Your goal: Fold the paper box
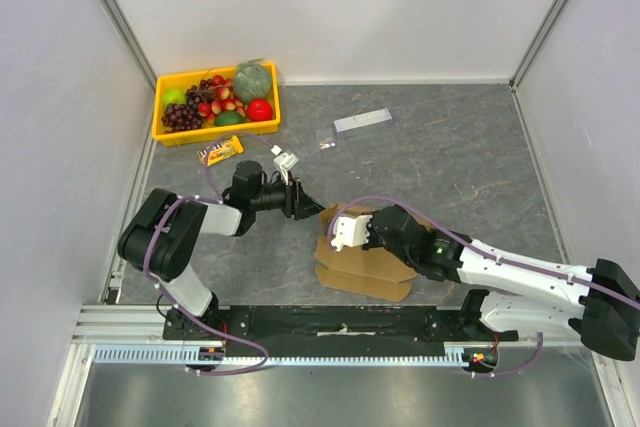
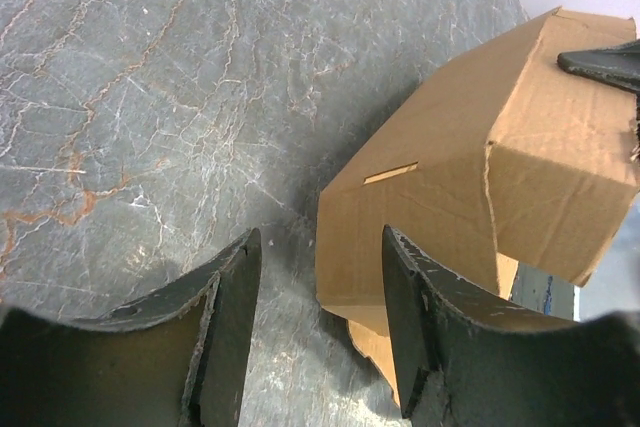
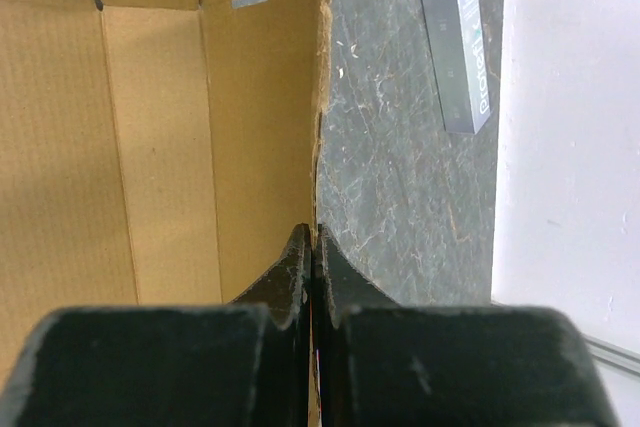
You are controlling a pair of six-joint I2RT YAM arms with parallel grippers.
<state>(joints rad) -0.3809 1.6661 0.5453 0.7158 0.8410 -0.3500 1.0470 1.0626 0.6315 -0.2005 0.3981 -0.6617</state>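
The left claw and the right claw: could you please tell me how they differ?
The left claw stands open and empty; the right claw is shut, pinching an edge of the paper box. The left claw sits beside the box; the right claw reaches over it. Both have dark fingers.

Front centre, paper box (image 1: pixel 362 267), fruit tray (image 1: pixel 159 115) far back left, strip (image 1: pixel 362 120) behind box

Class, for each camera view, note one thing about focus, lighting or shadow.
Top external: even, soft light, only faint shadows on the table. Left wrist: left tool dark in the foreground, paper box crisp. Right wrist: right tool blurred near the lens, the wall washed out white.
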